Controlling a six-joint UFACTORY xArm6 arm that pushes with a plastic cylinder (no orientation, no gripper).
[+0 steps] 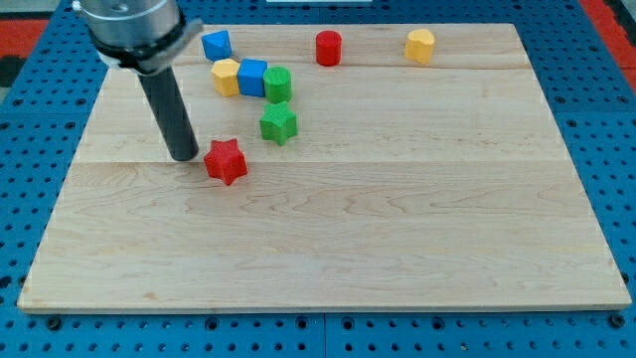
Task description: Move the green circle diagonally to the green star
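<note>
The green circle [277, 85] is a short green cylinder in the upper left part of the board, touching the right side of a blue cube [252, 78]. The green star [278, 124] lies just below it, a small gap apart. My tip [184, 155] rests on the board to the lower left of both green blocks. It stands just left of a red star [226, 161], close to it.
A yellow hexagon block [227, 77] sits left of the blue cube. Another blue block [217, 45] lies near the top edge. A red cylinder [329, 48] and a yellow block [420, 45] sit along the view's top. The wooden board [397, 229] lies on a blue pegboard.
</note>
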